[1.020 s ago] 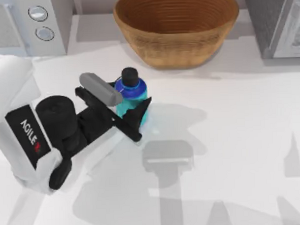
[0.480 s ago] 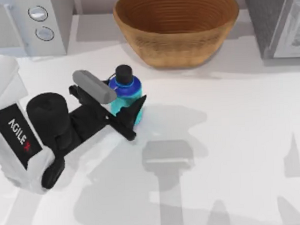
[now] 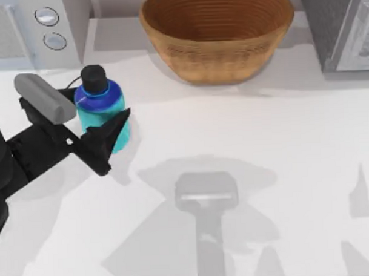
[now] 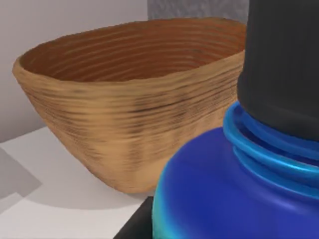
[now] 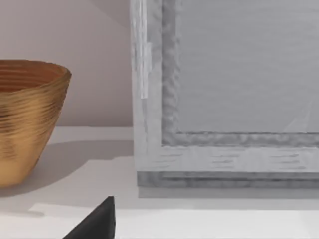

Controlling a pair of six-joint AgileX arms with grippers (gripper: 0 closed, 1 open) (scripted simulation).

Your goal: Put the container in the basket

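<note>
The container point(image 3: 101, 107) is held between the fingers of the left gripper point(image 3: 86, 124), well to the left of the basket point(image 3: 217, 34) and in front of its rim. If the carry is kept too low, the basket wall could be struck and the container knocked loose over the counter point(image 3: 282, 171).
</note>
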